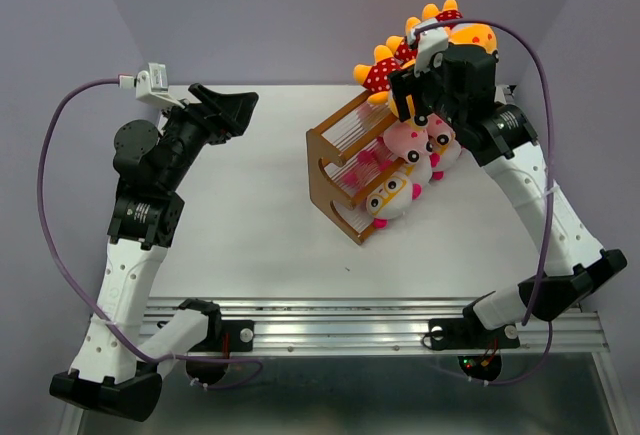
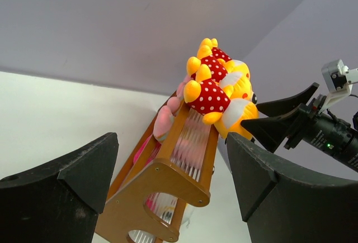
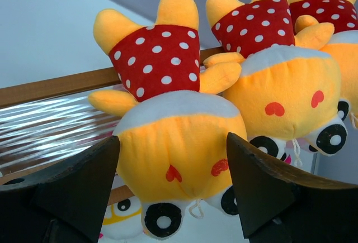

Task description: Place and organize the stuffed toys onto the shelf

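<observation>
The orange-brown shelf [image 1: 340,170] stands right of the table's middle, angled toward the back right. Three yellow-orange stuffed toys [image 1: 385,65] in red polka-dot clothing lie along its top tier, heads hanging over the right side. Pink and white-faced toys [image 1: 405,155] fill the lower tier. My right gripper [image 1: 418,103] is open at the top tier, its fingers either side of the nearest yellow toy's head [image 3: 179,142]. My left gripper [image 1: 235,105] hangs open and empty at the back left, pointing at the shelf [image 2: 162,181] and its toys [image 2: 210,95].
The back wall and right wall stand close behind the shelf. A white-faced toy with orange glasses [image 3: 120,215] shows below the yellow one. The right gripper [image 2: 279,123] shows beside the toys in the left wrist view.
</observation>
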